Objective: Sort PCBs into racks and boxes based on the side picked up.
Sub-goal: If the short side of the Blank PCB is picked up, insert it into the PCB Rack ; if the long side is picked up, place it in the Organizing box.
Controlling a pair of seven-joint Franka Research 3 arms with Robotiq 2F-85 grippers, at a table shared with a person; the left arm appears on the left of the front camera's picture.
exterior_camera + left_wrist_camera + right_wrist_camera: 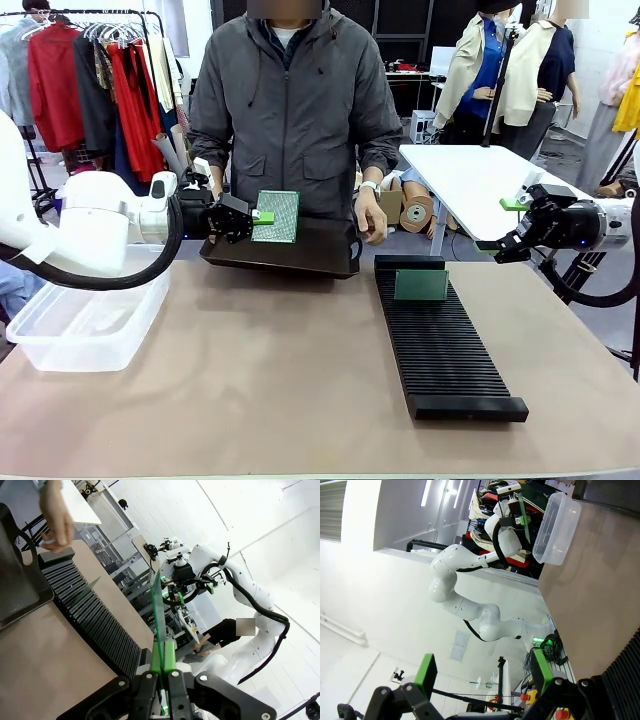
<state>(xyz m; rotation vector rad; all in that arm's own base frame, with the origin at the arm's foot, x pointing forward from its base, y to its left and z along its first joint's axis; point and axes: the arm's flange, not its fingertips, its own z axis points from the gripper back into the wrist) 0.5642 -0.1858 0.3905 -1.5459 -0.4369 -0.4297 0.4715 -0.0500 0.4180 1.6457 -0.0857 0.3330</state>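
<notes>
At the far left of the table sits the clear, translucent rectangular plastic tub (85,325) with rounded corners and a rim, near the robot's edge; nothing can be made out inside it. In the right wrist view the same tub (556,529) appears at the top, resting on the brown tabletop (270,380).

Just right of the tub, the left gripper (258,217) hangs above the near left part of a dark flat tray (300,255) with handles. Its green pads are clamped on the left edge of a thin green rectangular circuit board (277,215), which it holds upright and clear of the tray, the lighter dotted face turned toward the robot. In the left wrist view the left gripper (161,667) has its two fingers pressed together on that board (156,605), seen edge-on as a thin green line.

The person in a grey jacket stands at the far side, behind the tray, one hand (372,218) open beside the tray's right handle.

Right of the tray, the long, low black plastic rack (445,345) with many narrow ribbed slots runs from far to near. A second green circuit board (421,285) stands upright in a slot near its far end.

At the far right, the right gripper (508,225) hovers above the table's right edge, well apart from the rack. In the right wrist view its green-padded fingers (426,672) stand wide apart with nothing between them.
</notes>
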